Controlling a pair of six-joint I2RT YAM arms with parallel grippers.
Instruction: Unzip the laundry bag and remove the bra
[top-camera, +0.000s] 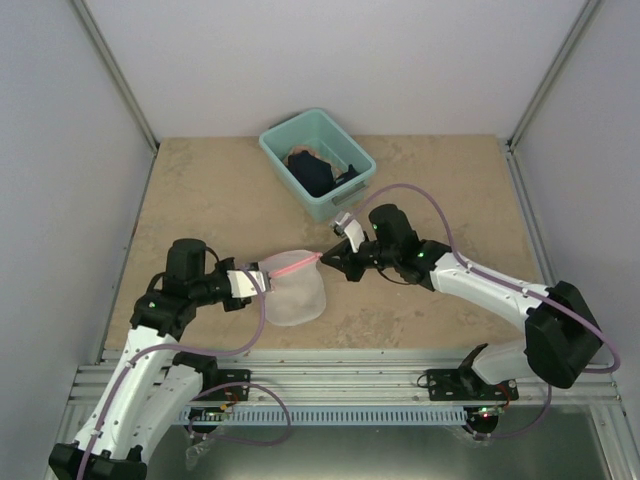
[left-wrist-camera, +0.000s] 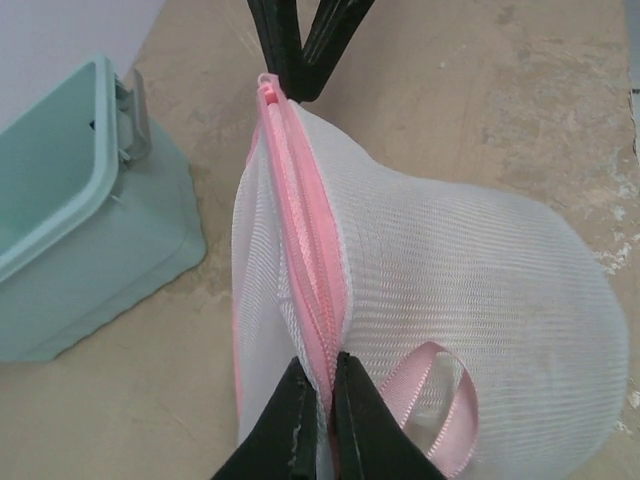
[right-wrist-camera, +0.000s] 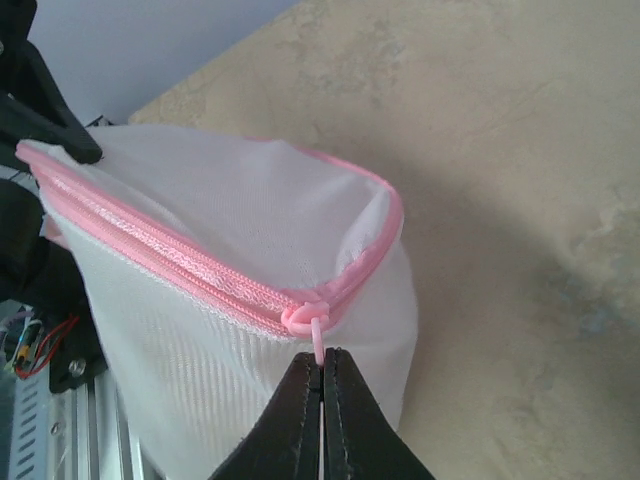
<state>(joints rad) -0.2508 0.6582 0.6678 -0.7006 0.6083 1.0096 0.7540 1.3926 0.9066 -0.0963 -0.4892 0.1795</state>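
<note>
The laundry bag (top-camera: 295, 290) is a white mesh pouch with a pink zipper band, held off the table between both arms. My left gripper (left-wrist-camera: 322, 372) is shut on the bag's pink zipper band (left-wrist-camera: 312, 250) at its left end, beside a pink ribbon loop (left-wrist-camera: 432, 398). My right gripper (right-wrist-camera: 321, 362) is shut on the pink zipper pull (right-wrist-camera: 317, 340) at the bag's right end; it shows in the top view (top-camera: 325, 257) too. The zipper (right-wrist-camera: 160, 250) looks closed along its length. The bra is not visible inside the bag.
A teal plastic bin (top-camera: 318, 163) with dark clothing stands at the back centre, just behind the right gripper; it also shows in the left wrist view (left-wrist-camera: 80, 230). Walls enclose the tan table (top-camera: 200, 200) on three sides.
</note>
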